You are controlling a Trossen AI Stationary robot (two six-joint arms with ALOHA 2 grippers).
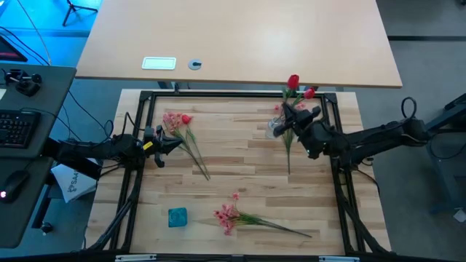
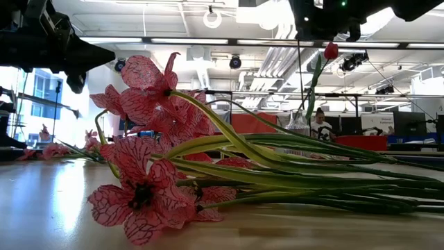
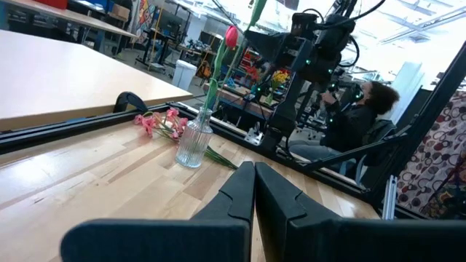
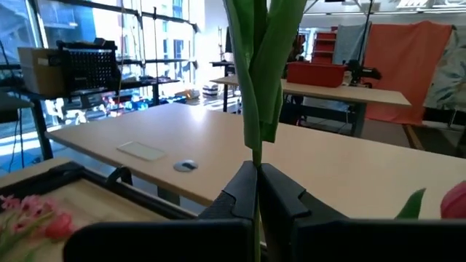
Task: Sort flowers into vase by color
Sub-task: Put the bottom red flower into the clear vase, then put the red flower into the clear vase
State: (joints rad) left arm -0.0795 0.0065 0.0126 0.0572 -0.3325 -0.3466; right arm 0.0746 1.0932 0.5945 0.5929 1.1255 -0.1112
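Note:
A ribbed glass vase (image 3: pixel 193 143) stands on the table's far right part (image 1: pixel 276 128) with a red-bud flower (image 3: pixel 231 35) upright in it. My right gripper (image 1: pixel 294 116) hovers beside the vase, shut on another green-stemmed flower (image 4: pixel 256 87); two red buds (image 1: pixel 293 81) (image 1: pixel 309 92) show beyond it. My left gripper (image 1: pixel 164 142) is shut on nothing at the left, next to a pink spray with a red bud (image 1: pixel 178 121) lying flat. Another pink spray (image 1: pixel 230 215) lies near the near edge and fills the low view (image 2: pixel 149 187). My right gripper pinches the flower's green stem (image 4: pixel 255 164) between its two fingers, just below the leaves, with the fingers across the stem. The leaves rise beyond the fingers. The lower stem (image 1: pixel 289 154) runs down toward the vase; whether its end touches the table, I cannot tell.
A black frame (image 1: pixel 218 94) borders the wooden work surface. A small blue object (image 1: pixel 177 217) sits near the near left corner. Bare wood lies in the middle (image 1: pixel 240 164). A person (image 3: pixel 360 116) sits in the room beyond the table.

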